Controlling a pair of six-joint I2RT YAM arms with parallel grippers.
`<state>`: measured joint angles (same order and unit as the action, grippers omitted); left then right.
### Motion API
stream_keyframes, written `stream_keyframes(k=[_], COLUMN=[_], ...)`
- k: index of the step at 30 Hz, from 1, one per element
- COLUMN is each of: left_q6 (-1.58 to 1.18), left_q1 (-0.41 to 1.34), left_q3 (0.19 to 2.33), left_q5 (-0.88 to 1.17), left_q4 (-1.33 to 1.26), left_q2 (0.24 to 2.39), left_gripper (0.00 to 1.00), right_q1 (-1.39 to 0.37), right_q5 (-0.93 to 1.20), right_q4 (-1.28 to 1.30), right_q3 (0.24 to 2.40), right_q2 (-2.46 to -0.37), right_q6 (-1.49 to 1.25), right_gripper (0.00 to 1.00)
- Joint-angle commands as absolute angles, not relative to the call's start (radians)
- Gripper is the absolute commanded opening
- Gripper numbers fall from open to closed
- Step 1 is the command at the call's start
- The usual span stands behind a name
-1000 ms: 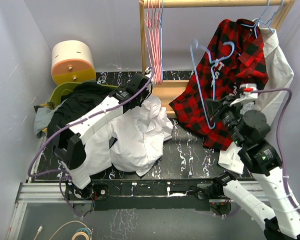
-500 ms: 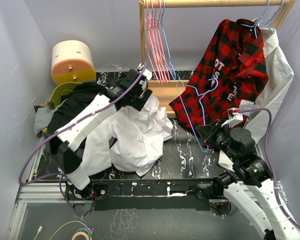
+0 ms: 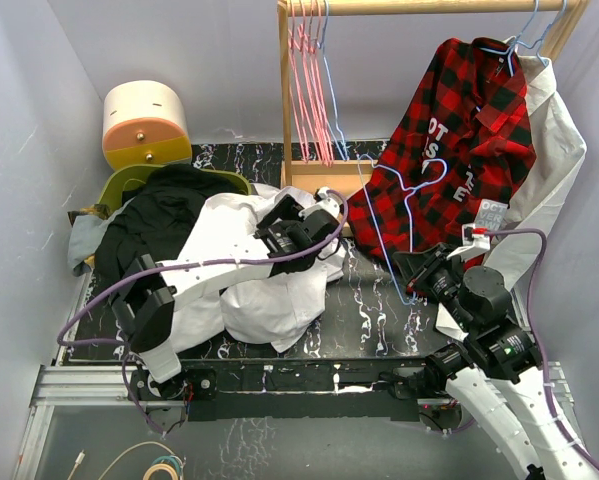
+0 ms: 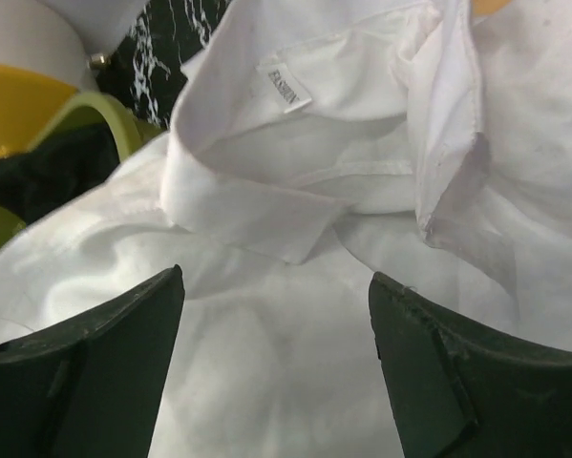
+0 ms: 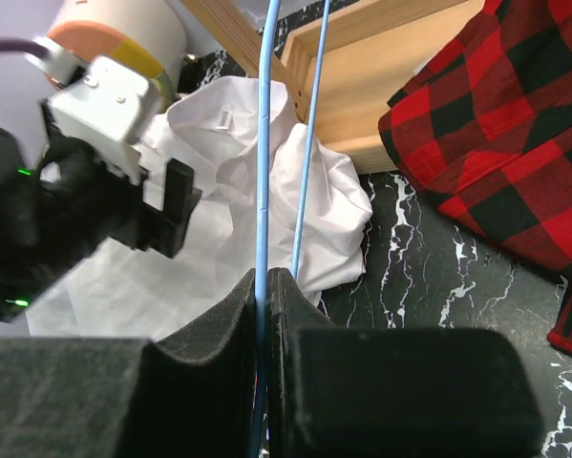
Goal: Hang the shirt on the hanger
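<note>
The white shirt (image 3: 269, 290) lies crumpled on the black marbled table, its collar and label (image 4: 287, 88) facing up. My left gripper (image 3: 317, 222) hovers just over the cloth below the collar, open (image 4: 276, 286), nothing between its fingers. The light blue wire hanger (image 3: 404, 215) stands up from my right gripper (image 3: 416, 270), which is shut on one of its wires (image 5: 264, 143); the jaws (image 5: 264, 275) pinch that wire and a second strand passes just to the right. From the right wrist, the left gripper (image 5: 166, 215) shows over the shirt (image 5: 314, 191).
A wooden rack (image 3: 284, 100) at the back carries pink hangers (image 3: 309, 80) and a red-and-black plaid shirt (image 3: 459, 130) with a white garment (image 3: 554, 150) behind it. A black garment (image 3: 164, 210) and a cream-and-yellow drum (image 3: 144, 125) sit at the left.
My left gripper opened and swung from the pink hangers by the rack down to the shirt's collar. The right arm brought the hanger lower and nearer, then held still.
</note>
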<state>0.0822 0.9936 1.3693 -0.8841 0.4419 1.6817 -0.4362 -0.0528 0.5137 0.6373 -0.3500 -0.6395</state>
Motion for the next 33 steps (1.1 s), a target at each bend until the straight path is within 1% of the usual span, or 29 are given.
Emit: stream_keyframes(k=[1,3,5,7,10,12,17,27,30,33], left_q6=[-0.116,-0.181,-0.200,-0.172,-0.119,-0.121,-0.039,0.040,0.045,0.022], left_q1=[0.986,0.987,0.986,0.985,0.985,0.986,0.985,0.981,0.969,0.953], left_q3=[1.369,1.424,1.439,1.421,1.365,1.335,1.256,1.194,1.197,1.216], left_q5=[-1.045,-1.082,-1.121,-1.170,-1.203,-1.214,-1.251,-1.269,-1.270,-1.262], left_q4=[0.341,0.390,0.382,0.319,0.206,0.180,0.035,-0.102,-0.112,-0.073], left_q2=[1.685,1.733,1.763,1.779,1.785,1.784,1.782,1.822,1.853,1.873], left_gripper=[0.75,0.73,0.69,0.63,0.59,0.57,0.56,0.54,0.54,0.49], right_q1=[-0.434,-0.433,-0.433,-0.433,-0.433,-0.433,-0.434,-0.433,-0.433,-0.434], right_q5=[-0.073,-0.076,-0.074,-0.070,-0.070,-0.072,-0.076,-0.048,-0.039,-0.027], right_q4=[0.430,0.434,0.430,0.428,0.426,0.424,0.411,0.322,0.306,0.294], right_q3=[0.650,0.652,0.651,0.650,0.648,0.644,0.630,0.567,0.556,0.545], right_q2=[-0.326,-0.322,-0.320,-0.322,-0.318,-0.312,-0.307,-0.290,-0.286,-0.278], right_q6=[-0.668,-0.673,-0.673,-0.670,-0.666,-0.669,-0.662,-0.657,-0.654,-0.652], right_gripper=[0.08,0.08,0.08,0.08,0.08,0.08,0.08,0.08,0.08,0.08])
